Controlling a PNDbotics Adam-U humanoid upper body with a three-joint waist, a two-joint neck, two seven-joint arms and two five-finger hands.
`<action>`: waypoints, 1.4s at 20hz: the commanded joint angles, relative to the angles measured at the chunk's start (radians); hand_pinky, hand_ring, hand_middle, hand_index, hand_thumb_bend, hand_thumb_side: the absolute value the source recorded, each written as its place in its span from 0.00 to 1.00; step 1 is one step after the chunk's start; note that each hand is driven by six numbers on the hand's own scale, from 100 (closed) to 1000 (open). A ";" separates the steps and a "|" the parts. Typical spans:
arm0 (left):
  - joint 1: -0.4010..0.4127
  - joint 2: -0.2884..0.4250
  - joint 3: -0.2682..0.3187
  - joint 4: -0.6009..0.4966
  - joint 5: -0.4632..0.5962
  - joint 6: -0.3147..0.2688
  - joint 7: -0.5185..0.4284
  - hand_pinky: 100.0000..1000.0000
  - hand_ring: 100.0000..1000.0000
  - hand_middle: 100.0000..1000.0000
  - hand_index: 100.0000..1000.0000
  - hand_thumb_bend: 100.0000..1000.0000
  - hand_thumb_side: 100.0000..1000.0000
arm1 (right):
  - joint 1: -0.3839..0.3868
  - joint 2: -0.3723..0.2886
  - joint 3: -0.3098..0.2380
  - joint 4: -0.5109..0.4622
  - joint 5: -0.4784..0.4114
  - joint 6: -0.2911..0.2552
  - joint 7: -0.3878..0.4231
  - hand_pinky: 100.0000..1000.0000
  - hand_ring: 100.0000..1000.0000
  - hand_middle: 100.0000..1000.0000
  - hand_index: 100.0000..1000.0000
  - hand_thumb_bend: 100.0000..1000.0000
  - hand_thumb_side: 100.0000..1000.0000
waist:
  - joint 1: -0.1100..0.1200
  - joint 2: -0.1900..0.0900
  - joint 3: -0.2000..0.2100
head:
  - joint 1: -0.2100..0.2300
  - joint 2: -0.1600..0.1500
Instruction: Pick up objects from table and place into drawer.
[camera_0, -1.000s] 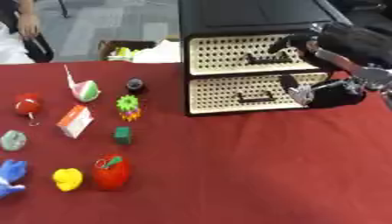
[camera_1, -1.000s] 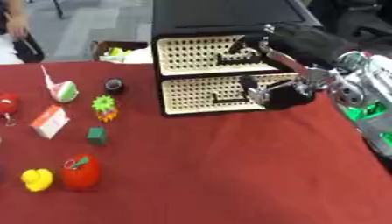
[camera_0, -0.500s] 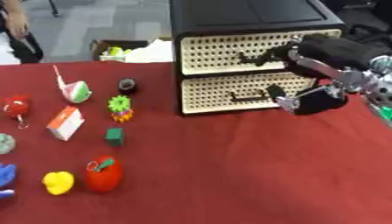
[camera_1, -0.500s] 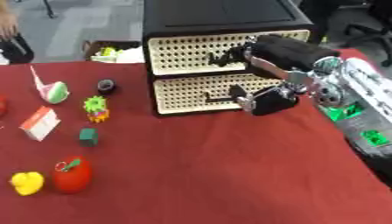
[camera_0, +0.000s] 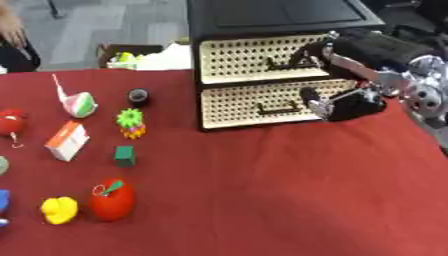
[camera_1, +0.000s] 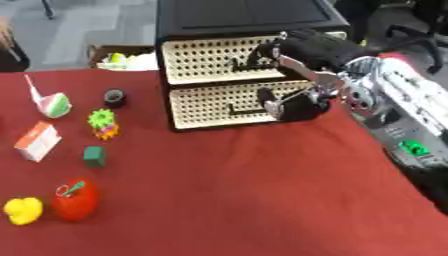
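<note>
Left eye view: both drawers (camera_0: 262, 82) shut, contents hidden; right robot hand (camera_0: 343, 102) at front, grip unclear.

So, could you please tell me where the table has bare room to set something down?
The red cloth is bare in front of the drawer unit and across the right half. The left side is crowded: tomato, yellow duck, green cube, carton.

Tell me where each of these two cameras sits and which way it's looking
Left eye view: in the robot's head, looking down at the red table and drawer unit; the right hand and forearm enter from the right.
Right eye view: same head, set slightly rightward, showing more of the right arm.
Both share the drawers, the hand, and the toys, such as the red apple.
</note>
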 joint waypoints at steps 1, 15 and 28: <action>-0.010 0.034 0.004 -0.018 0.005 -0.001 -0.002 0.64 0.78 0.86 1.00 0.00 0.93 | -0.022 -0.009 -0.020 0.014 0.023 0.008 -0.013 0.00 0.00 0.00 0.84 0.00 0.09 | -0.002 -0.014 0.001 | -0.001 -0.015; -0.013 0.031 0.002 -0.018 0.010 -0.007 -0.002 0.64 0.78 0.86 1.00 0.00 0.93 | -0.079 0.036 0.017 0.188 0.093 -0.014 -0.007 0.00 0.00 0.00 0.84 0.00 0.08 | -0.001 -0.007 0.012 | -0.010 -0.025; -0.011 0.027 0.001 -0.018 0.014 -0.009 -0.004 0.64 0.78 0.86 1.00 0.00 0.93 | -0.119 0.066 0.012 0.285 0.134 -0.027 -0.040 0.00 0.00 0.00 0.84 0.00 0.09 | -0.004 -0.002 0.015 | -0.010 -0.039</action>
